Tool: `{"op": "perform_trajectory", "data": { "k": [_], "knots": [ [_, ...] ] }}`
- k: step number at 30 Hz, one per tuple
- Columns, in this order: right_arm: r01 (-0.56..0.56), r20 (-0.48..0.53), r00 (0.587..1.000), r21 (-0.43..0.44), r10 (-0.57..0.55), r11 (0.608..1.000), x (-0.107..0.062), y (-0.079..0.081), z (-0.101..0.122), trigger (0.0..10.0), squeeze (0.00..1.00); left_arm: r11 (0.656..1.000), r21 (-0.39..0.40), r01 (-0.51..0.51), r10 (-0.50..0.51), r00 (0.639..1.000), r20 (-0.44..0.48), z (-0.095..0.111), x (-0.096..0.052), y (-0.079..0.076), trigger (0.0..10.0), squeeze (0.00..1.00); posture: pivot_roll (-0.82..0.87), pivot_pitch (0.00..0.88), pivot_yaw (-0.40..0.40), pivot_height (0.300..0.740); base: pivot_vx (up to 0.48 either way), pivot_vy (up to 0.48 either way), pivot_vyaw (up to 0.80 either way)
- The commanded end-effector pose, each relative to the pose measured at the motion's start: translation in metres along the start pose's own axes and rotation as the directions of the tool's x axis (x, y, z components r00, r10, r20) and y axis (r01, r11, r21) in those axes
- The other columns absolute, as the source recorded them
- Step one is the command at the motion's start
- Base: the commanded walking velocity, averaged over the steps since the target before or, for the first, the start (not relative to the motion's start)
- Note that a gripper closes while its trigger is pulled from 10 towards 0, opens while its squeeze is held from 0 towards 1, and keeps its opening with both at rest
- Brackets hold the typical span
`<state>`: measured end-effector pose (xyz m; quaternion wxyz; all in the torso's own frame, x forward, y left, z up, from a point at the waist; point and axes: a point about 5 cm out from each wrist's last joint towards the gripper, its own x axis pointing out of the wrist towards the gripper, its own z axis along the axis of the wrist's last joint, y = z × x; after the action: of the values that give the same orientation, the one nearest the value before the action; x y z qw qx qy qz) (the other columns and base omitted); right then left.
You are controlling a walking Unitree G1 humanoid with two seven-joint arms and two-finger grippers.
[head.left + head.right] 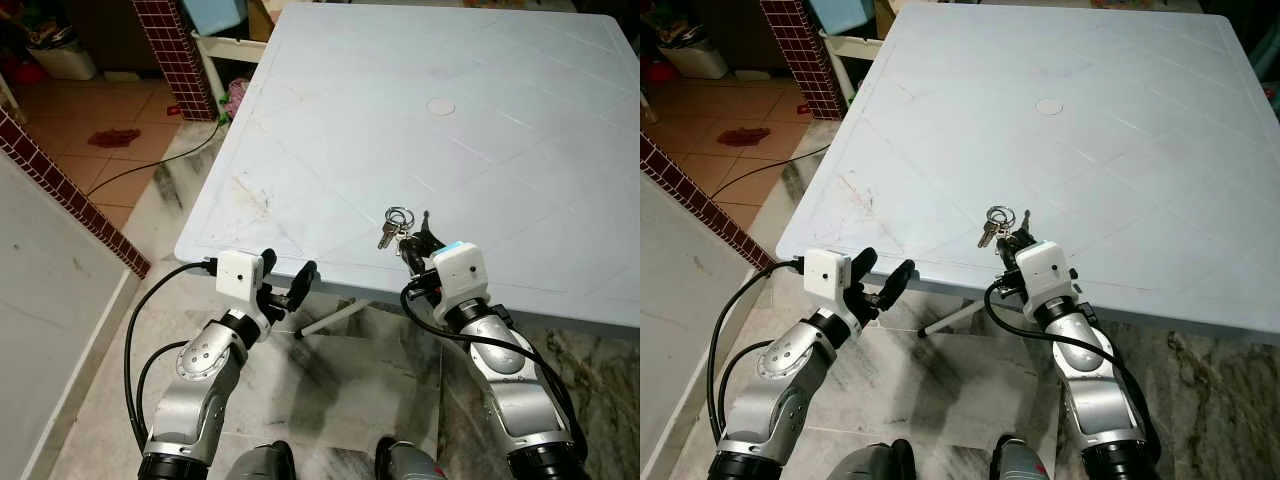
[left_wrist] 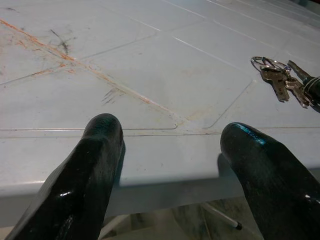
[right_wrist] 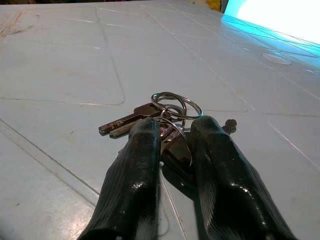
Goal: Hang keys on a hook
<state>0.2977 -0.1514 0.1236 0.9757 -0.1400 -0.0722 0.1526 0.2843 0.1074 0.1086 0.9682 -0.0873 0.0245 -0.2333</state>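
Small silver metal keys on steel rings [image 3: 155, 117] pinched between my right gripper [image 3: 175, 131] fingers; shallow tip grip, may slip when lifted. Left gripper [image 1: 283, 276] spread, empty.

I count one bunch of keys [image 3: 150, 117] on one surface [image 1: 400, 150], plus my two end effectors: left end effector [image 1: 290, 280], right end effector [image 3: 172, 135].

Pale blue table [image 1: 420, 150], brick pillar [image 1: 172, 50], marble floor [image 1: 330, 380].
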Motion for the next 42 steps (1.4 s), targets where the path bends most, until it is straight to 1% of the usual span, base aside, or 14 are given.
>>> {"op": "perform_trajectory", "data": {
  "k": [1, 14, 20, 22, 24, 27, 28, 32, 33, 34, 37, 38, 40, 42],
  "knots": [
    [-0.003, -0.015, 1.0, 0.019, 0.003, 1.0, -0.002, 0.001, -0.004, 0.0, 0.0, 1.0, 0.0, -0.012, 0.012, 0.999, -0.042, -0.007, -0.002, 0.001, 10.0, 0.0, -0.02, 0.201, 0.088, 0.74, 0.0, 0.0, 0.0],
    [0.002, -0.011, 1.0, 0.02, -0.002, 1.0, 0.0, 0.002, -0.003, 0.0, 0.0, 1.0, 0.0, -0.013, 0.013, 0.999, -0.04, -0.008, -0.001, 0.001, 10.0, 0.0, -0.02, 0.196, 0.085, 0.74, 0.0, 0.0, 0.0],
    [0.038, -0.006, 0.999, -0.005, -0.038, 0.999, 0.002, -0.001, -0.002, 0.0, 0.0, 1.0, 0.004, -0.012, 0.012, 0.999, -0.04, -0.008, -0.001, 0.002, 10.0, 0.0, -0.02, 0.189, 0.093, 0.74, 0.0, 0.0, 0.0],
    [0.083, -0.01, 0.996, -0.029, -0.084, 0.996, 0.002, -0.006, -0.002, 0.0, 0.0, 1.0, 0.007, -0.009, 0.009, 0.999, -0.039, -0.007, 0.0, 0.001, 10.0, 0.0, -0.02, 0.187, 0.093, 0.74, 0.0, 0.0, 0.0],
    [0.099, -0.01, 0.995, -0.035, -0.099, 0.995, 0.002, -0.007, -0.003, 0.0, 0.0, 1.0, 0.008, -0.008, 0.008, 0.999, -0.039, -0.007, 0.001, 0.001, 10.0, 0.0, -0.02, 0.184, 0.094, 0.74, 0.0, 0.0, 0.0],
    [0.178, 0.012, 0.984, -0.078, -0.177, 0.981, 0.003, -0.016, 0.001, 0.0, 0.0, 1.0, 0.013, -0.008, 0.009, 0.999, -0.037, -0.007, 0.002, 0.001, 10.0, 0.0, -0.02, 0.181, 0.094, 0.74, 0.0, 0.0, 0.0],
    [0.23, 0.05, 0.973, -0.118, -0.225, 0.966, 0.003, -0.022, 0.007, 0.0, 0.0, 1.0, 0.015, -0.01, 0.01, 0.999, -0.034, -0.006, 0.003, 0.001, 10.0, 0.0, -0.02, 0.18, 0.094, 0.74, 0.0, 0.0, 0.0],
    [0.313, 0.125, 0.947, -0.168, -0.295, 0.935, 0.006, -0.033, 0.022, 0.0, 0.0, 1.0, 0.022, -0.021, 0.021, 0.999, -0.025, -0.004, 0.005, 0.002, 10.0, 0.0, -0.02, 0.173, 0.094, 0.74, 0.0, 0.0, 0.0],
    [0.313, 0.125, 0.947, -0.168, -0.295, 0.935, 0.006, -0.033, 0.022, 0.0, 0.0, 1.0, 0.022, -0.021, 0.021, 0.999, -0.025, -0.004, 0.005, 0.002, 10.0, 0.0, -0.02, 0.173, 0.094, 0.74, 0.0, 0.0, 0.0],
    [0.333, 0.147, 0.939, -0.181, -0.31, 0.925, 0.008, -0.036, 0.027, 0.0, 0.0, 0.999, 0.026, -0.025, 0.026, 0.999, -0.022, -0.004, 0.005, 0.003, 10.0, 0.0, -0.02, 0.169, 0.094, 0.74, 0.0, 0.0, 0.0],
    [0.361, 0.178, 0.927, -0.181, -0.331, 0.915, 0.013, -0.04, 0.036, 0.0, 0.0, 0.999, 0.029, -0.03, 0.031, 0.999, -0.02, -0.004, 0.006, 0.003, 10.0, 0.0, -0.02, 0.163, 0.092, 0.74, 0.0, 0.0, 0.0],
    [0.38, 0.177, 0.92, -0.192, -0.349, 0.905, 0.014, -0.042, 0.038, 0.0, 0.0, 0.999, 0.031, -0.031, 0.032, 0.999, -0.019, -0.004, 0.007, 0.003, 10.0, 0.0, -0.02, 0.162, 0.091, 0.74, 0.0, 0.0, 0.0],
    [0.421, 0.157, 0.904, -0.179, -0.397, 0.889, 0.018, -0.048, 0.04, 0.0, 0.0, 0.999, 0.033, -0.034, 0.035, 0.999, -0.017, -0.004, 0.007, 0.003, 10.0, 0.0, -0.02, 0.161, 0.089, 0.74, 0.0, 0.0, 0.0],
    [0.431, 0.157, 0.899, -0.165, -0.408, 0.887, 0.019, -0.049, 0.041, 0.0, 0.0, 0.999, 0.033, -0.034, 0.034, 0.999, -0.017, -0.004, 0.008, 0.003, 10.0, 0.0, -0.03, 0.159, 0.088, 0.74, 0.0, 0.0, 0.0]
  ]
}}
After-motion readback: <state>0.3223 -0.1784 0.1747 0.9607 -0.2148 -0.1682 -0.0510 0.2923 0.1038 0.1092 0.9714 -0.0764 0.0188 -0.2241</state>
